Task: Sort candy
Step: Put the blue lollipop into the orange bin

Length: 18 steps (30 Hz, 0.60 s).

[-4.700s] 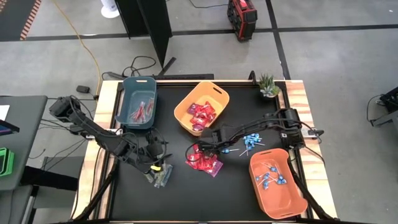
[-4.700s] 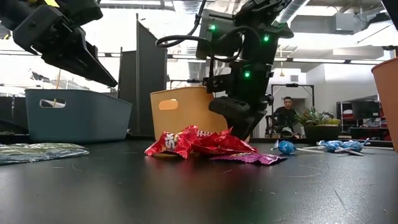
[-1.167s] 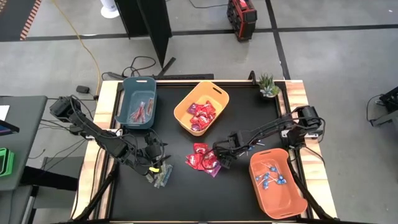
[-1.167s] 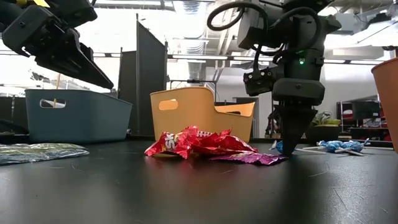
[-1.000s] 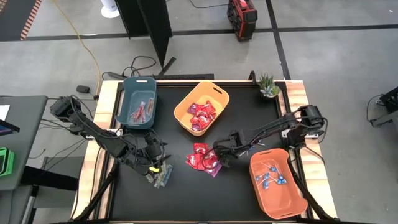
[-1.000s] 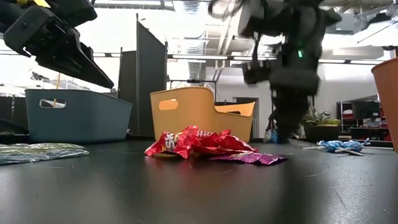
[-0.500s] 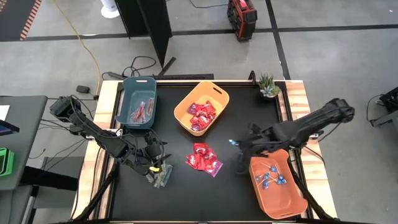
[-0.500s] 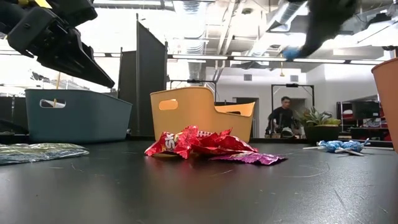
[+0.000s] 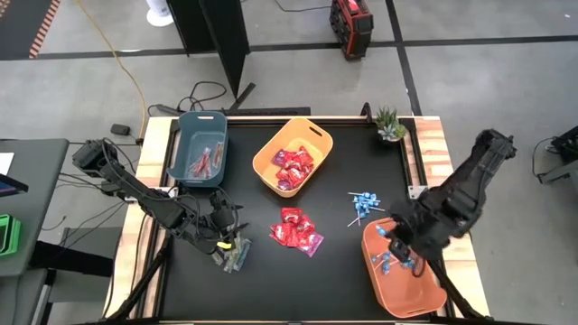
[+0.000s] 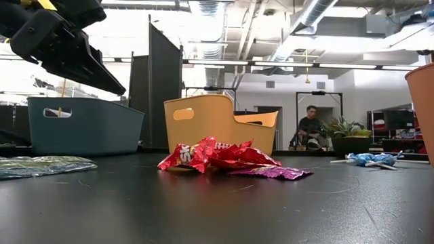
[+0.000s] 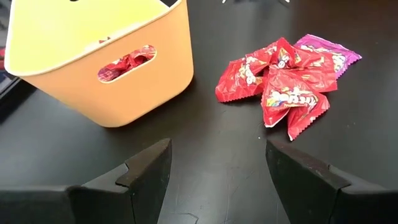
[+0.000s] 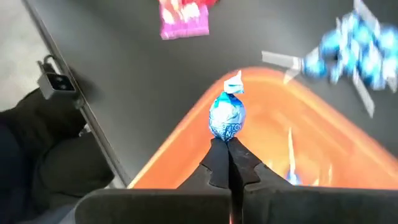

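Lollipop being carried over the orange bin for release.

The right gripper (image 12: pixel 229 163) is being held above the far end of the orange bin (image 9: pixel 386 289), its fingers pressed together on the stick of a blue lollipop (image 12: pixel 227 118). For a clean drop, the head is best brought well inside the rim before the fingers are parted, so it is not bounced onto the table (image 9: pixel 262 280). More lollipops (image 9: pixel 364 204) are lying loose just beside that bin, and red packets (image 9: pixel 296 229) are piled mid-table, near the yellow bin (image 9: pixel 318 137). The left gripper (image 11: pixel 214 168) is being held wide apart and empty, facing the red packets.
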Tool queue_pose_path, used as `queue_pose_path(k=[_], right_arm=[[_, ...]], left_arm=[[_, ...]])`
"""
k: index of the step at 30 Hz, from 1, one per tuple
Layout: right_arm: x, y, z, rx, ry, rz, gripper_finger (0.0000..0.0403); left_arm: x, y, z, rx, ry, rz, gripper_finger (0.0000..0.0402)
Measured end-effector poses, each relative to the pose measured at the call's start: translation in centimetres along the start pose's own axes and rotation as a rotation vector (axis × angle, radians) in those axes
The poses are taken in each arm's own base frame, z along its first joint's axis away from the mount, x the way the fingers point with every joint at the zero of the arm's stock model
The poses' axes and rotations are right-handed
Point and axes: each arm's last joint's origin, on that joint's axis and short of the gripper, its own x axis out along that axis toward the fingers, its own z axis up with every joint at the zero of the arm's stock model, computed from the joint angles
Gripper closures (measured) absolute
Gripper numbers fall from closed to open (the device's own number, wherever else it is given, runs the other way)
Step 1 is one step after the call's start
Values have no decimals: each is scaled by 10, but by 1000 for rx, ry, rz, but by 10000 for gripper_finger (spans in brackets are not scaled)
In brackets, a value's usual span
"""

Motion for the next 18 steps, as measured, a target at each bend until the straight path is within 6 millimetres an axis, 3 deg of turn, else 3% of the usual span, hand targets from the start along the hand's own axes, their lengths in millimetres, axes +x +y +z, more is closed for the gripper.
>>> queue_pose_path(k=[7, 13, 18], right_arm=[[18, 9, -38, 160, 28, -161, 358], [42, 21, -55, 207, 7, -243, 264], [53, 26, -54, 219, -5, -269, 185]], left_arm=[[7, 7, 3, -27, -2, 56, 148], [15, 15, 8, -160, -24, 106, 148], [19, 10, 8, -152, -36, 102, 148]])
